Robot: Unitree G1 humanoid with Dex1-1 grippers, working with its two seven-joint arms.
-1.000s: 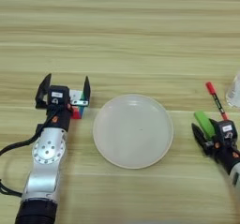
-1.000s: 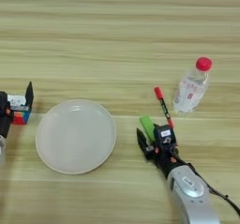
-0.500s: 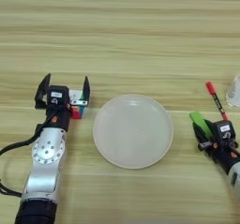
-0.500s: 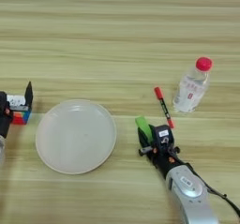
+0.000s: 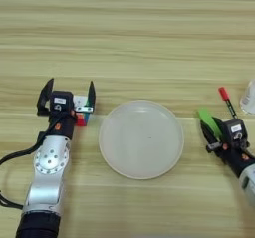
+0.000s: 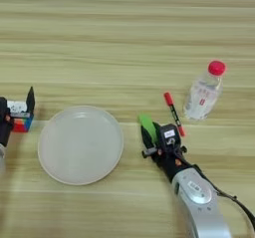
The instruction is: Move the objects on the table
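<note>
Cube [image 5: 81, 113] first, and in the left eye view it sits on the table [image 5: 139, 38] just left of the round pale plate [image 5: 141, 138], white face up, red side toward us. Left gripper [image 5: 68, 96] is right over it, two black fingers [image 5: 91, 91] spread wide apart and nothing pinched; the cube lies toward the right-hand finger, not centred in the gap. Over on the far side, the right gripper [image 5: 213, 132] is down at the green block [image 5: 209, 123], which it holds slightly lifted just right of the plate. Those fingers have bitten on the block. The pen [image 5: 227, 100] with its red cap lies just beyond the block, slanted.

Switch to the right eye view and the right arm is much clearer: gripper [image 6: 152, 137] at the near end of the green block [image 6: 147, 126], pen [image 6: 174, 113] close beside on the right, and a clear bottle with a red cap [image 6: 204, 93] standing just past the pen. Grip state: closed on the block. The left gripper [image 6: 17, 107] is half cut off at the edge, cube [image 6: 20, 121] peeking below it.

My read: the left arm is lining up a grasp, the right already has the block. For a clean one, the left should shift to centre the cube before closing, and the right should carry the block to the plate, staying clear of the pen and bottle.
</note>
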